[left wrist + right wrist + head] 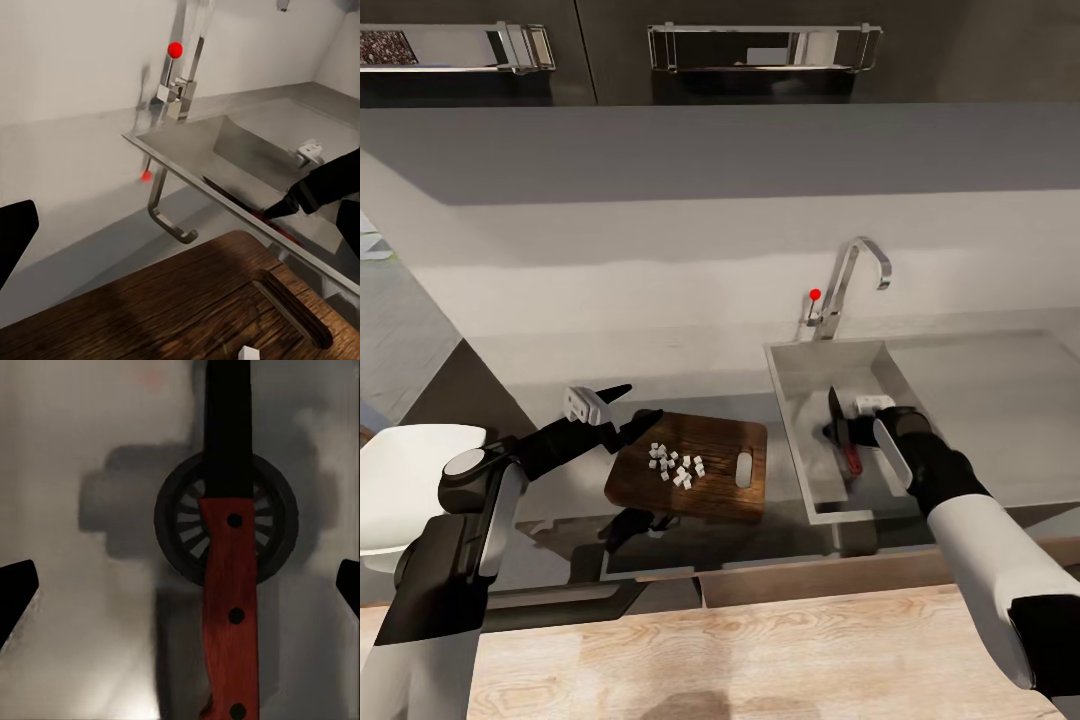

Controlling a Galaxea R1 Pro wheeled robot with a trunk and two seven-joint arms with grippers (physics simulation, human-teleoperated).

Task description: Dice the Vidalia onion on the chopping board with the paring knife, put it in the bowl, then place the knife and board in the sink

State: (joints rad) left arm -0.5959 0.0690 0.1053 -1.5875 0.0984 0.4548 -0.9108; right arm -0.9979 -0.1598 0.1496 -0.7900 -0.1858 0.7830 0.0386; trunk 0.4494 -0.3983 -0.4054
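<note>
The chopping board lies on the countertop left of the sink. Several small white cubes of diced Vidalia onion sit in a loose pile on it. My left gripper hovers open over the board's far left corner, holding nothing. The paring knife lies flat on the sink floor across the round drain, red handle toward me. Just beside it, my right gripper is open, its fingertips spread wide of the knife. A white dish that looks like the bowl sits at the far left, partly behind my left elbow.
The curved chrome faucet with its red knob rises behind the sink against the pale wall. Dark upper cabinets with steel rail handles hang overhead. A light wooden surface runs across the foreground below the counter's front edge.
</note>
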